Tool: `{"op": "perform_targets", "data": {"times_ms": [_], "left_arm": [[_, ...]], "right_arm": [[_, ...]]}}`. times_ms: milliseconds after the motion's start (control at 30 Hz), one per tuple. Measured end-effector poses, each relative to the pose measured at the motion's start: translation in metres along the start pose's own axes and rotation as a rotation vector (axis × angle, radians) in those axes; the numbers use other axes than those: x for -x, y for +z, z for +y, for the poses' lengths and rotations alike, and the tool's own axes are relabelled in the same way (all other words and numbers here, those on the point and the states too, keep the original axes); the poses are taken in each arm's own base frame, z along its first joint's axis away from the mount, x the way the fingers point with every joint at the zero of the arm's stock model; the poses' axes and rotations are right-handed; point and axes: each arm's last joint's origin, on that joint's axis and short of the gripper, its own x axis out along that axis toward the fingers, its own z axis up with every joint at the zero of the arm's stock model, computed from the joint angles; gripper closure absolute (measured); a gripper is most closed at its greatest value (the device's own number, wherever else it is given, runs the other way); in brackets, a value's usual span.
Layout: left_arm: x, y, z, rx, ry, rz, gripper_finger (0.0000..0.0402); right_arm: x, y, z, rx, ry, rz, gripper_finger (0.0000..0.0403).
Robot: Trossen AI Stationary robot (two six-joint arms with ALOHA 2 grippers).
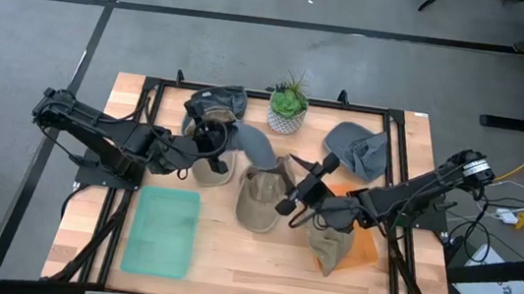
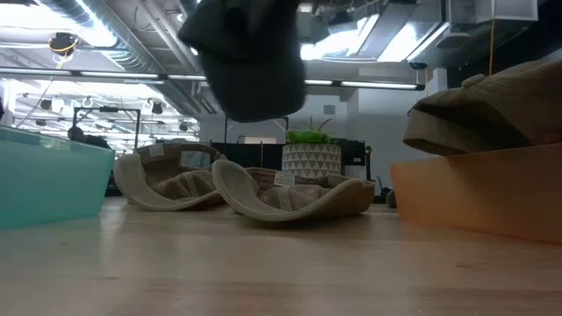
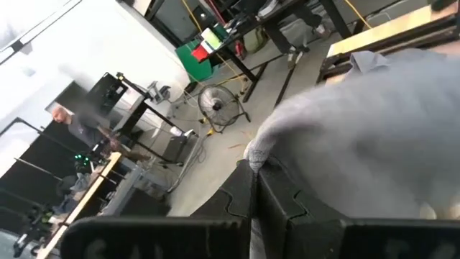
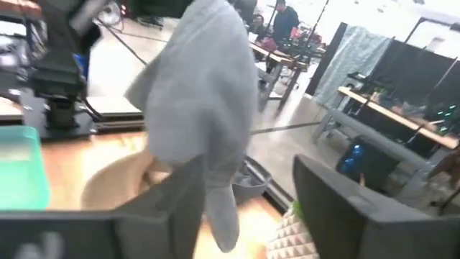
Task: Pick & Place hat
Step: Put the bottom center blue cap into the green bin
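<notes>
The left claw (image 1: pixel 211 141) is gripping a grey hat (image 1: pixel 248 141) above the bench (image 1: pixel 258 265) (clear of it), while the right claw (image 1: pixel 298 193) is standing wide beside it.

Table top (image 1: pixel 229 262): pale wood boards, smooth, light satin sheen in the low view, grain visible. Frame (image 1: pixel 394 162) around it: black metal, matt. Grey hat (image 1: pixel 252 144): soft woven cloth, matt, limp folds. Beige hats (image 2: pixel 290 195) on the table: cotton-like cloth, matt, creased, with stitched seams and a small paper or fabric label inside. Olive hat (image 2: pixel 492 110): matt cloth, slightly coarse. Teal bin (image 1: pixel 161 232): translucent plastic, smooth, faintly glossy. Orange bin (image 2: pixel 479 197): smooth plastic, dull sheen. Plant pot (image 2: pixel 310 161): white, patterned, matt, ceramic-looking. Left gripper (image 3: pixel 253 208) fingers (image 3: pixel 295 208): dark moulded plastic, matt. Floor (image 1: pixel 254 47): grey, smooth, concrete-like.
</notes>
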Motion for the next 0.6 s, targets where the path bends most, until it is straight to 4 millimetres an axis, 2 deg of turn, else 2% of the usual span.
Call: {"op": "perform_targets", "data": {"times_ms": [100, 200, 400, 600], "left_arm": [[0.001, 0.0, 0.0, -0.028, -0.004, -0.002, 0.0399], [0.006, 0.0, -0.003, -0.073, -0.021, -0.01, 0.0399], [0.023, -0.002, -0.013, -0.116, -0.082, -0.027, 0.0399], [0.053, -0.007, -0.027, -0.136, -0.196, -0.071, 0.0399]], "right_arm": [[0.008, 0.001, 0.004, -0.039, 0.026, -0.007, 0.0153], [0.017, 0.001, 0.008, -0.072, 0.049, -0.013, 0.0139], [0.025, 0.0, 0.012, -0.147, 0.098, -0.01, 0.0142], [0.024, -0.01, 0.014, -0.21, 0.168, 0.052, 0.015]]}}
